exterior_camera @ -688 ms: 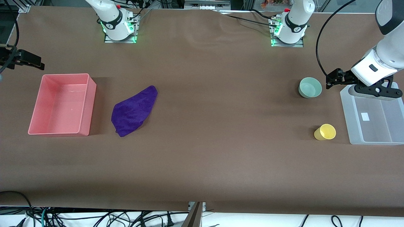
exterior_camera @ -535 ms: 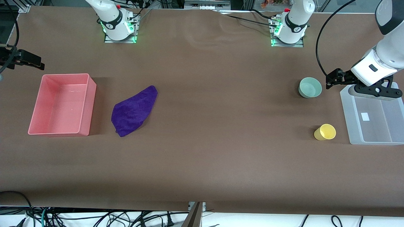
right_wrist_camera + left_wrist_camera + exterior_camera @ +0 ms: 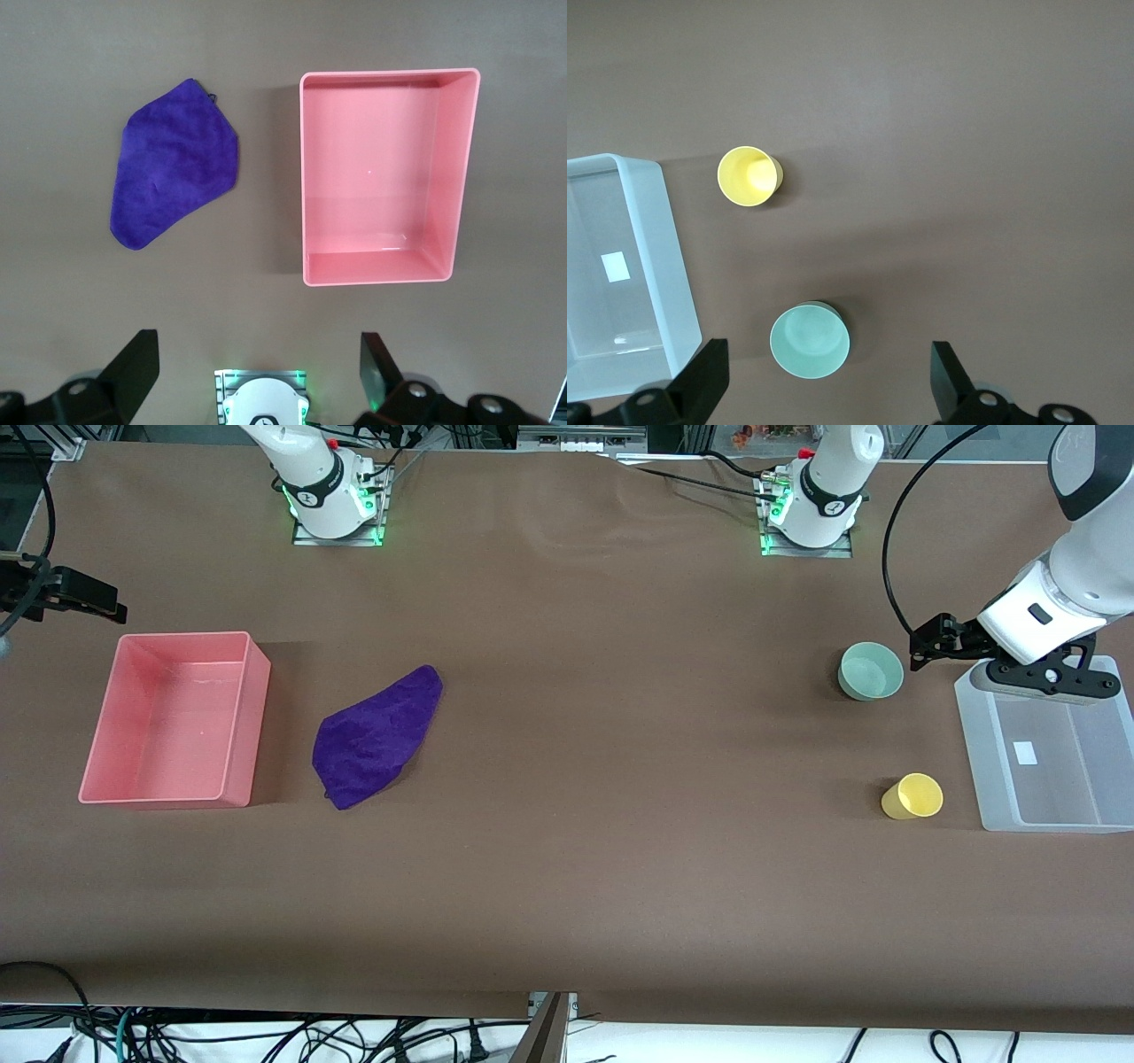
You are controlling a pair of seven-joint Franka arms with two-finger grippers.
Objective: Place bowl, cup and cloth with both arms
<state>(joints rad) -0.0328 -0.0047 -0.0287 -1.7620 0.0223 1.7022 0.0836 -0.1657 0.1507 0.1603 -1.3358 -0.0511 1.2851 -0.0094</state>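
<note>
Left gripper (image 3: 824, 390): we see fingers spread wide, empty, over bowl (image 3: 871, 671)
Right gripper (image 3: 252, 385): wide apart, empty
Cup (image 3: 912, 796): upright; cloth (image 3: 376, 735) beside pink bin (image 3: 244, 717)

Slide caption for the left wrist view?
Open left gripper above a mint-green bowl, with yellow cup and clear bin nearby.

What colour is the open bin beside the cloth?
Pink: the bin beside the purple cloth, clearest in the right wrist view.
</note>
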